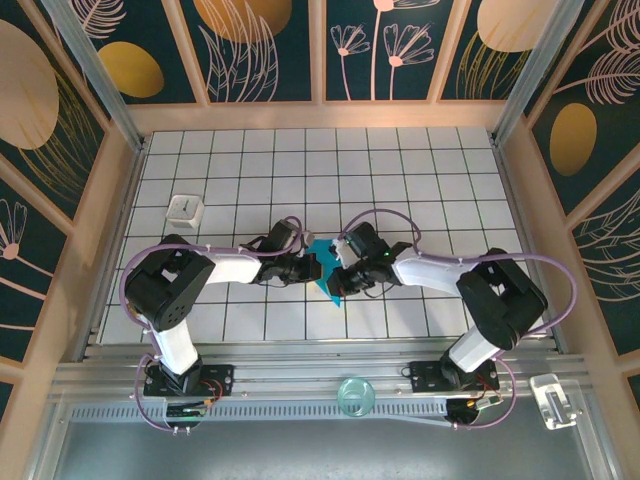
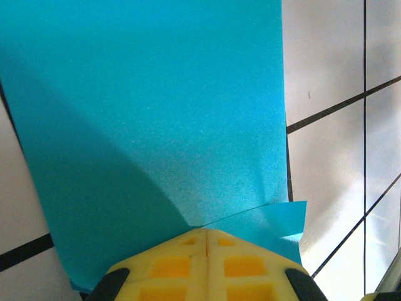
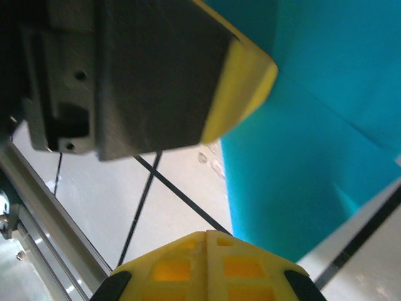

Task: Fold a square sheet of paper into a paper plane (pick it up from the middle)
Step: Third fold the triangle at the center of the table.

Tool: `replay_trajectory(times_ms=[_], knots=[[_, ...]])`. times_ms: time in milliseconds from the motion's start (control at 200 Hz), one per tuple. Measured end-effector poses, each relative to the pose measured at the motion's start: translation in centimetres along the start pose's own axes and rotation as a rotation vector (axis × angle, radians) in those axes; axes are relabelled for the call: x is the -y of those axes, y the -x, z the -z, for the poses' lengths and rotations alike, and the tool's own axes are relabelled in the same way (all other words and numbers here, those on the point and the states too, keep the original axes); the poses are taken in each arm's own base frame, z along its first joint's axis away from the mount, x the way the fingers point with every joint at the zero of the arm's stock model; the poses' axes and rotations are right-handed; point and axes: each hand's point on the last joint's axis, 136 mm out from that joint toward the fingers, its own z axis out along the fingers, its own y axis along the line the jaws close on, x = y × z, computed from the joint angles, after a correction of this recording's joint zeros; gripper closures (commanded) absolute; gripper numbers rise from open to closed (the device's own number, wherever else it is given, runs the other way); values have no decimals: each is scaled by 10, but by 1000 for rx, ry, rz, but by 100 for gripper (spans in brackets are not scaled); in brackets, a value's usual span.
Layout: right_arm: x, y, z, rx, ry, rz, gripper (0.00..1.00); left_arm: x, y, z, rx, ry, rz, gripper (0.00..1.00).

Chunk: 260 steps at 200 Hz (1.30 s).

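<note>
Paper [image 1: 322,255]: teal, plain, near the middle of the worktop, between the two gripper heads and angled up off the tiles, with a point hanging toward the near edge.
Paper, left wrist view [image 2: 156,113]: a broad smooth sheet running away from the fingertips, its right edge straight against the white tiles; a small flap juts out at the lower right and a crease runs from it to the fingertips.
Paper, right wrist view [image 3: 313,163]: fills the right side, with a diagonal crease across it; its lower edge reaches the fingertips.
Left gripper [image 1: 312,268]: yellow pads pressed together, pinching the paper at the crease.
Right gripper [image 1: 340,274]: yellow pads pressed together with no gap; whether the paper's edge is caught between them cannot be told.
Grippers to each other: tips just beside one another, facing across the paper; a grey finger of the left one with its yellow pad looms close in the right wrist view.
Worktop [image 1: 400,170]: white square tiles with dark grid lines.
Cube [image 1: 186,208]: small, white, on the tiles at far left, well apart from the paper.
Cup [image 1: 354,396]: clear, round, on the metal rail between the arm bases.
Walls [image 1: 260,50]: dark teal panels with gold discs and pale line-drawn plants.
</note>
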Motion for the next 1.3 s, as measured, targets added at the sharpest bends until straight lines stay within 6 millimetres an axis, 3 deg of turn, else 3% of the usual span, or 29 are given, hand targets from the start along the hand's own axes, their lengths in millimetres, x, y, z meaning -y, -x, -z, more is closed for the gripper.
replay_trajectory(times_ms=[210,440,1301], knots=[[12,-8,-18,-56,-17,-20,100,0,0,0,-1,2,-3,100],[19,-15,-22,-70,-19,-8,100,-1,0,0,-6,10,-10,100],[25,-54,-4,-44,3,-119,100,-1,-1,0,-13,15,-23,100]])
